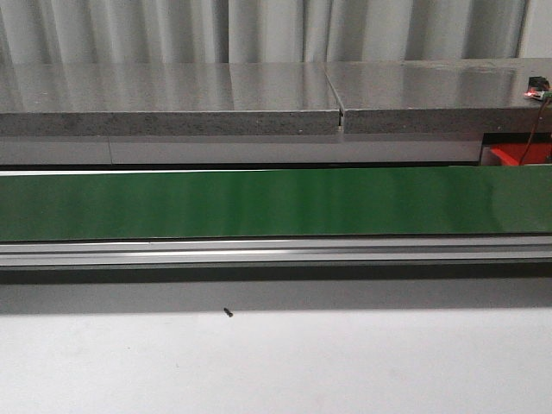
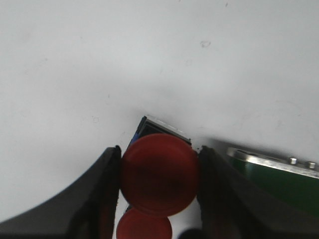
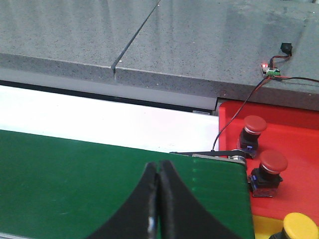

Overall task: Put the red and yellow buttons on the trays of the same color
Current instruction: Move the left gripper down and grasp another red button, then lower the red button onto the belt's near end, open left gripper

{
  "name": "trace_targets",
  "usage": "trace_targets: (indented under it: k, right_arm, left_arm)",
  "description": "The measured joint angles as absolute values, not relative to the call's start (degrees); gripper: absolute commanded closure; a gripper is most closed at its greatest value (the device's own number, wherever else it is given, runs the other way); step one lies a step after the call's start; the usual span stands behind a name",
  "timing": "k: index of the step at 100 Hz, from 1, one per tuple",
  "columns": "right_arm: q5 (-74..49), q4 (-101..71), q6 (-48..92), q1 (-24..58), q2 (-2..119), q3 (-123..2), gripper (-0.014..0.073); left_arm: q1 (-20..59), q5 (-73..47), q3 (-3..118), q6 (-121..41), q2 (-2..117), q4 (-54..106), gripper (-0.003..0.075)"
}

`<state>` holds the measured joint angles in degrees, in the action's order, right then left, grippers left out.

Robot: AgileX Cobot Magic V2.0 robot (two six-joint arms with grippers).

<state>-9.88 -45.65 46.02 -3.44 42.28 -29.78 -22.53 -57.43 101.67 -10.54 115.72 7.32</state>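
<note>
The left gripper [image 2: 159,174] is clamping a red button [image 2: 159,172] between its two dark fingers [image 2: 99,199], holding it above a plain white surface [image 2: 149,59], with the end of the green conveyor belt [image 2: 279,181] lying just beside it; a second red round shape is showing just beneath the held cap. The right gripper [image 3: 158,199] is hanging over the green belt with its fingers pressed together and nothing between them. Beyond the belt's end, a red tray [image 3: 294,134] is carrying two red buttons [image 3: 254,130] [image 3: 271,169], near each other, and a yellow button [image 3: 299,226] is peeking in at the frame's edge beside them. A small circuit board [image 3: 270,71] with a lit red dot is sitting on the grey stone counter [image 3: 149,45], its wires trailing down toward the tray. In the front view the belt is running across the frame with no button on it. No readable writing or labels are showing anywhere.
</note>
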Motion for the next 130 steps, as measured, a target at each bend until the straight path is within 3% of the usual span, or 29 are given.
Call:
trace_targets:
  k: [24,62,108,117,130]
  right_arm:
    - [-9.9,-45.7,46.0,-3.4,42.3,-29.8,0.066]
    - [-9.9,-45.7,46.0,-3.4,42.3,-29.8,0.066]
    - [-9.9,-45.7,46.0,-3.4,42.3,-29.8,0.066]
    - [-9.9,-45.7,46.0,-3.4,42.3,-29.8,0.066]
    - [-9.9,-45.7,46.0,-3.4,42.3,-29.8,0.066]
  left_arm:
    - [-22.1,-57.8,96.8,-10.5,105.2,9.5,0.0649]
    - [-20.3,-53.2,77.6,-10.5,88.9,13.2,0.0649]
    - [-14.8,-45.4,64.3,-10.8,87.1,14.0,0.0644]
    - [-14.6,-44.9,64.2,-11.3,87.1,14.0,0.0588]
    - [-14.6,-44.6,64.2,-12.4,87.1,14.3,0.0371]
